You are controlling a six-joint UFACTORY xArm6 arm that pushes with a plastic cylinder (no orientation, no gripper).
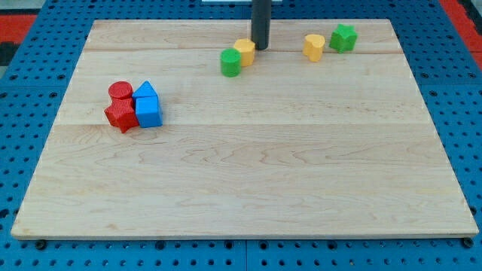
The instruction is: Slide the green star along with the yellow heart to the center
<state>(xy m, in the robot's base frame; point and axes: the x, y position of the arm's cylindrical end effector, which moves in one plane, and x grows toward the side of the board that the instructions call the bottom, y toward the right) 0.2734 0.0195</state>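
Observation:
The green star [343,37] sits near the view's top right, just right of the yellow heart [314,47]. My tip [260,47] stands at the view's top centre, well to the left of the heart and just right of a yellow block [245,52]. That yellow block touches a green block [230,62] on its lower left. The rod is dark and upright, coming down from the view's top edge.
At the view's left a cluster sits together: a red cylinder [120,92], a red star-like block [120,116], a blue triangle-topped block [146,92] and a blue cube [149,111]. The wooden board [248,188] lies on a blue pegboard.

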